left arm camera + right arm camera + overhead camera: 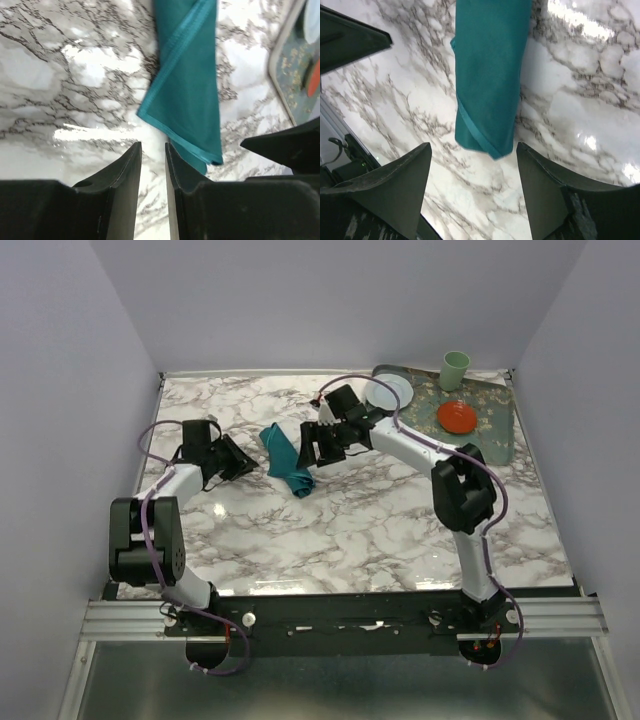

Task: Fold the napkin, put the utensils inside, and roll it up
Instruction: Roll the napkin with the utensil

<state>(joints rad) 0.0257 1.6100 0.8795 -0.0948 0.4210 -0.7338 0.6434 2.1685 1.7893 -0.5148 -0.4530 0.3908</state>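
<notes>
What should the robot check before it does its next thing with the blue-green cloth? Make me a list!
1. Napkin rolled into a long bundle: ok.
2. Utensils tucked inside the roll: cannot tell, none show in any view.
3. Left gripper free of the cloth: ok, its jaws stand a little apart with nothing between them, and the napkin's end lies just beside one finger.
4. Right gripper free: ok, its jaws are wide open above the same end of the roll without pinching it.
5. Roll will stay shut: cannot tell, a loose hemmed edge shows at one end.
6. Tray out of the way: ok, it sits apart from the napkin.
</notes>
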